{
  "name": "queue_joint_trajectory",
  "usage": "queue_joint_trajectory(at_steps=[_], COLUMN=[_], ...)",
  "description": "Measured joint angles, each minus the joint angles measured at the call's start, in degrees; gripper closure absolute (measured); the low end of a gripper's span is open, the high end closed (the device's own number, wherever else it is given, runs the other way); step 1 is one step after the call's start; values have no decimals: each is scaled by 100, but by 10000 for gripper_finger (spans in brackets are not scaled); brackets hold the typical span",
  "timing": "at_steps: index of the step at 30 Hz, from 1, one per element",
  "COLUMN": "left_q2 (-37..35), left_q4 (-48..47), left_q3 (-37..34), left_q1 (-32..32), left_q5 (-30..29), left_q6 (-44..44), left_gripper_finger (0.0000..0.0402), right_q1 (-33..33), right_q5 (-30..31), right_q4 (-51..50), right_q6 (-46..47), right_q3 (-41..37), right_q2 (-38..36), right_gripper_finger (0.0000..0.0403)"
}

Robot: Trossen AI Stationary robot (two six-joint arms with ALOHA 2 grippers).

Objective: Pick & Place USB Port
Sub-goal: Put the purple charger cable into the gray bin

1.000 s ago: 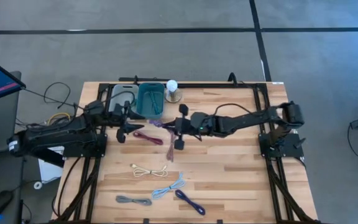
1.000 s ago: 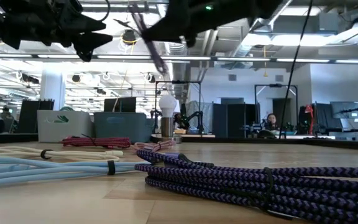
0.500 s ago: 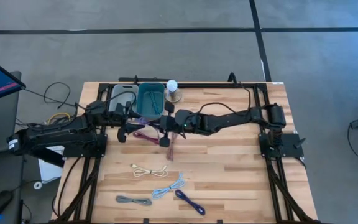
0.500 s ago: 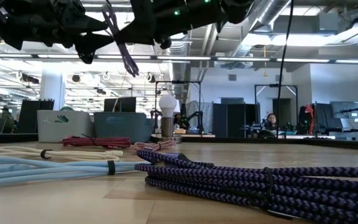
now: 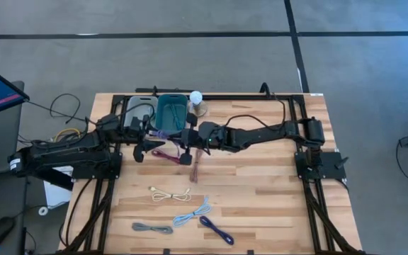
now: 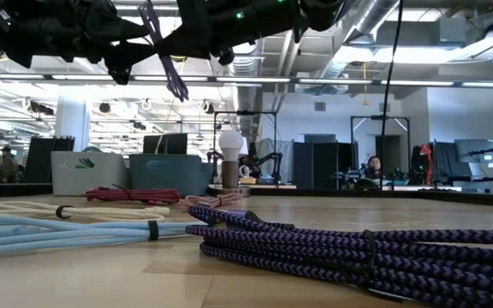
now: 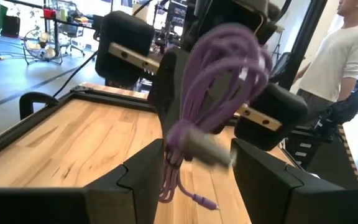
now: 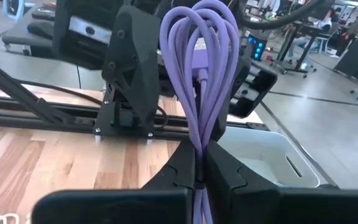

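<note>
A lilac USB cable, coiled in long loops [image 8: 201,62], is up in the air between the two grippers. My right gripper [image 8: 201,163] is shut on it and reaches in from the table's right [image 5: 179,139]. The low view shows the cable [image 6: 166,62] dangling high above the wood. My left gripper [image 7: 194,158] is open and faces the right one [image 5: 142,146]. Its fingers stand on either side of the bundle's plug end [image 7: 207,149]; whether they touch it I cannot tell. My right gripper pinches the lilac cable bundle [image 8: 199,140] between its two fingers, several strands together, partway along the coil. The fingers come level from the table's right. The cable is lifted clear of the table, and its loops [image 8: 204,37] reach past the fingertips toward the left gripper.
A teal bin [image 5: 171,113] and a grey bin [image 5: 137,108] sit at the far edge, a light bulb [image 5: 196,98] beside them. On the table lie dark red [image 5: 167,156], pink [image 5: 196,167], cream [image 5: 170,195], light blue [image 5: 192,212], grey [image 5: 151,228] and dark purple [image 5: 217,230] cables. A person [image 7: 344,56] stands beyond the table.
My right gripper has moved toward the table's left, toward the left gripper, carrying the lilac cable through the air. In the last half second it has nearly held still. The cable now hangs close in front of the left gripper's fingers.
</note>
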Motion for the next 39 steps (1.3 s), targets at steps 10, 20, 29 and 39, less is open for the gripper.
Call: queue_joint_trajectory(at_steps=[10, 20, 29, 39], left_q2=[0, 11, 9, 11], left_q4=[38, 80, 77, 69], left_q3=[0, 0, 0, 0], left_q1=[0, -2, -2, 0], left_q5=[-2, 9, 5, -13], left_q6=[0, 2, 200, 216], left_gripper_finger=[219, 307, 391, 393], right_q1=[11, 7, 7, 13], right_q5=[-279, -295, -286, -296], right_q4=[-5, -2, -7, -61], right_q6=[166, 197, 197, 288], right_q3=[0, 0, -2, -2], right_q2=[0, 0, 0, -2], right_gripper_finger=[398, 397, 373, 334])
